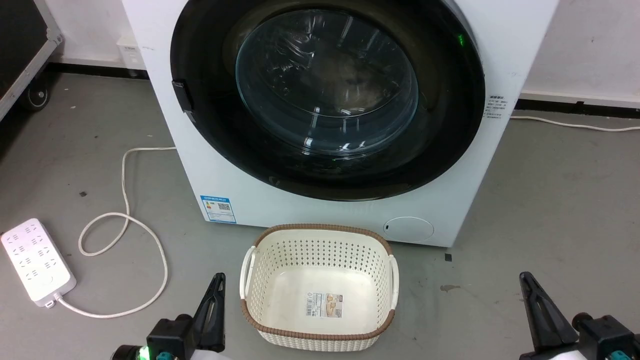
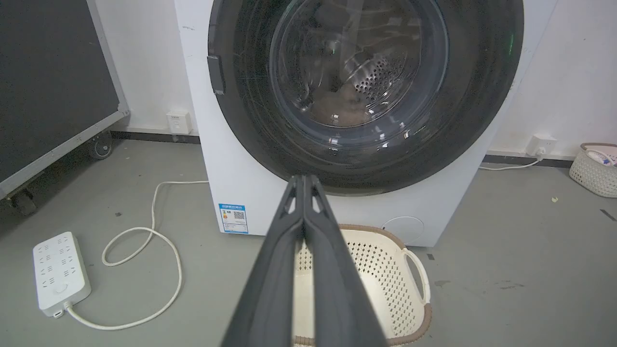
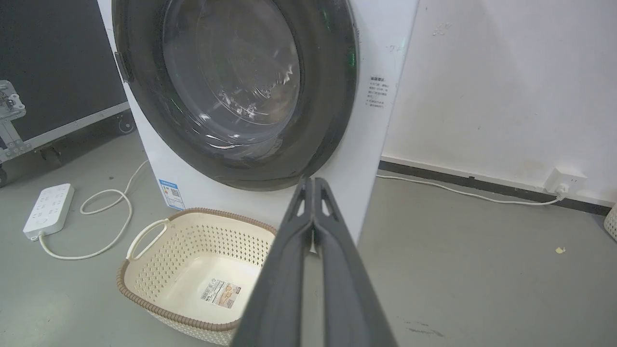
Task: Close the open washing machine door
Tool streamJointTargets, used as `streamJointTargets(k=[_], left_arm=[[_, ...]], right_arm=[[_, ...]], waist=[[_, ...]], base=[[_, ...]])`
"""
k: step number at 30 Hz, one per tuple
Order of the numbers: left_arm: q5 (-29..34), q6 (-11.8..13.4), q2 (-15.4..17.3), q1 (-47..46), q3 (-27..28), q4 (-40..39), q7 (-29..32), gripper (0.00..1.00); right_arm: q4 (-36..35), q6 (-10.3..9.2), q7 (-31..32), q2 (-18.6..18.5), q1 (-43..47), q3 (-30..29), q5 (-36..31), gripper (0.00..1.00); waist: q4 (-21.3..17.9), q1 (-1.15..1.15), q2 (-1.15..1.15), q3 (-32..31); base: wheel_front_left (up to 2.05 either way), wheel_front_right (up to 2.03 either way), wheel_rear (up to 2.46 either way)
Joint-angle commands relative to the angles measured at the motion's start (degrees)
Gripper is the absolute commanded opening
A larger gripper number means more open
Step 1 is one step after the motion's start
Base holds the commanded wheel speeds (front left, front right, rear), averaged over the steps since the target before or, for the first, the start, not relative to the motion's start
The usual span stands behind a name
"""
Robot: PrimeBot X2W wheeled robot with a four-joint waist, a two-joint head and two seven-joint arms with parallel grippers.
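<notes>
Washing machine door (image 1: 327,90) closed, well beyond left end effector (image 1: 218,279).

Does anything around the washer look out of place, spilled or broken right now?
Nothing serious. The washing machine door sits flush in the washing machine; the basket stands upright, empty. A power strip and its looped cord lie loose on the floor at the left, and a small stain marks the floor right of the basket.

Left tool (image 1: 219,276), right tool (image 1: 524,276): dark, tapered (green wrist light (image 1: 144,353))
</notes>
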Motion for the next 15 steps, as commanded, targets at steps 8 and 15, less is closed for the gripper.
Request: streamJointTargets(k=[8,15], left_arm=[[1.0,0.2,0.0,-0.8,0.7,-0.7,1.1,0.00],[1.3,0.3,0.0,-1.1,1.1,-1.0,1.9,0.00]], right_arm=[[-0.5,-0.01,1.1,0.3,-1.2,0.5,-0.1,0.00],[-0.6,-0.02,1.9,0.4,-1.6,0.8,-0.1,0.00]], waist=[[0.0,0.00,0.00,0.0],[0.0,0.00,0.00,0.0]], base=[[0.00,0.00,0.00],[0.00,0.00,0.00]])
